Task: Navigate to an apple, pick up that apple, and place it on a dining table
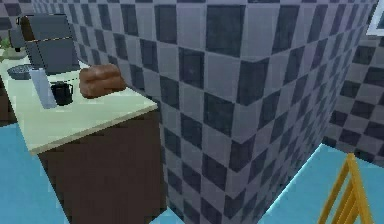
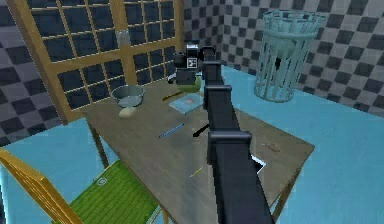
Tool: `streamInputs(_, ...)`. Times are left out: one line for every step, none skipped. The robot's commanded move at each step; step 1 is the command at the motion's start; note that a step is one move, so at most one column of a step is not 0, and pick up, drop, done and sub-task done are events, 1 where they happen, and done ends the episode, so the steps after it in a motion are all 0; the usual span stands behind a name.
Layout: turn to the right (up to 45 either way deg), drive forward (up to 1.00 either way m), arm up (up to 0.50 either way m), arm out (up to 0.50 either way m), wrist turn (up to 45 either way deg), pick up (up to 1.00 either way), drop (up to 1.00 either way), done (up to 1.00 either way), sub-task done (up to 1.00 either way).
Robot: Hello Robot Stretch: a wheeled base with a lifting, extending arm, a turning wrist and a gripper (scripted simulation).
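Note:
In the arm side view the dark arm reaches out over a wooden dining table. My gripper is at its far end near the table's far edge, with the table and a window behind it; I cannot tell whether it holds anything. Toward the left on the table sit a grey bowl and, just in front of it, a small pale round blob. A flat greenish square thing lies near the gripper, with cutlery closer in.
A chair with a green seat stands at the table's near left. A wire bin is at the back right. The forward view has a counter with a bread loaf and black mug, a checkered wall and a wooden chair.

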Motion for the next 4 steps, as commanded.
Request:
streamInputs(0.0,0.0,0.0,0.0,0.0,0.0,1.0,0.0,0.0)
streamInputs(0.0,0.0,0.04,0.0,0.0,0.0,0.0,0.0,0.0)
streamInputs(0.0,0.0,0.0,-0.08,0.0,0.0,0.0,0.0,0.0)
streamInputs(0.0,0.0,0.0,0.0,0.0,0.0,0.0,1.0,0.0)
